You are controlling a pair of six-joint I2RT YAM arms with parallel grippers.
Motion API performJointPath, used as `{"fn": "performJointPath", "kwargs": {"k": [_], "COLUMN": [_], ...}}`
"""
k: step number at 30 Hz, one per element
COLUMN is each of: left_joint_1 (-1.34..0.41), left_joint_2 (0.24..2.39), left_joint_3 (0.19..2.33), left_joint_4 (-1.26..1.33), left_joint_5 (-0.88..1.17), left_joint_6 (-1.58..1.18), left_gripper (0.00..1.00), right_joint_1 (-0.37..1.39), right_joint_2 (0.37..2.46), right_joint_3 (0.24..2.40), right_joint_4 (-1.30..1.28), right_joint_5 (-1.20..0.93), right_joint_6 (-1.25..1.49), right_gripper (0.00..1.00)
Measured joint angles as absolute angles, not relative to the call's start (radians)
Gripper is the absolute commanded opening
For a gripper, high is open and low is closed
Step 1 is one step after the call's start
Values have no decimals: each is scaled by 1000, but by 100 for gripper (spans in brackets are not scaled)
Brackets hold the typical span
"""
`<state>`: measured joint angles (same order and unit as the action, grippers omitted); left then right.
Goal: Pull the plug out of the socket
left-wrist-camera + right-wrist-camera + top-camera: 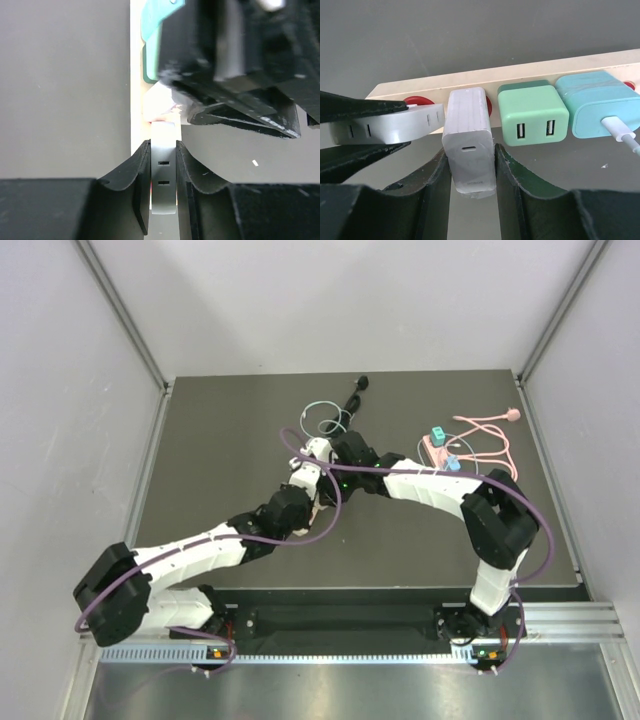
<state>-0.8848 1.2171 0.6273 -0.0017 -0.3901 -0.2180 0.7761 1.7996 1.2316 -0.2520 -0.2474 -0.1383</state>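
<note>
1. Two pairs of fingers are engaged. The right fingers (435,190) pinch the white plug (470,145), which sits in the strip (530,72) at centre frame on the surface (470,30).
2. The left fingers (132,185) clamp a slotted white block (164,175) at the strip's left end, likely as a brace.
3. Step in hand: the plug is gripped but not yet pulled. The next move calls for the right fingers to let go, then the left.
4. Both wrist views show a green charger (534,112) and a teal charger (597,102) alongside. The top view hides both grasps.

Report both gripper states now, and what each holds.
Left gripper: closed on the white plastic slotted adapter block.
Right gripper: closed on the white rectangular plastic USB-C charger.
</note>
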Motion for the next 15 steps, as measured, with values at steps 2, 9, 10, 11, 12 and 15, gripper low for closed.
{"fn": "performJointPath", "kwargs": {"k": [2,9,10,11,12,15], "left_joint_1": [-887,-912,-915,-917,-919,-925], "left_joint_2": [1205,1135,1125,1117,1114,1108], "left_joint_3": [612,558,551,545,543,534], "left_joint_4": [10,57,61,62,65,80], "left_joint_5": [-398,-416,-417,-417,-416,-410], "left_joint_6": [-264,-406,-424,-443,-455,-495], "left_gripper": [0,0,0,0,0,0], "right_joint_1": [776,761,753,744,734,706], "right_joint_2": [1795,1748,1744,1741,1737,1729], "right_joint_3": [1232,1204,1197,1191,1184,1169], "right_joint_4": [-260,-293,-295,-297,-300,-307], "right_joint_5": [-254,-287,-297,-308,-323,-366], "right_joint_6": [-150,-174,-174,-175,-177,-194], "right_gripper": [19,52,54,57,61,64]}}
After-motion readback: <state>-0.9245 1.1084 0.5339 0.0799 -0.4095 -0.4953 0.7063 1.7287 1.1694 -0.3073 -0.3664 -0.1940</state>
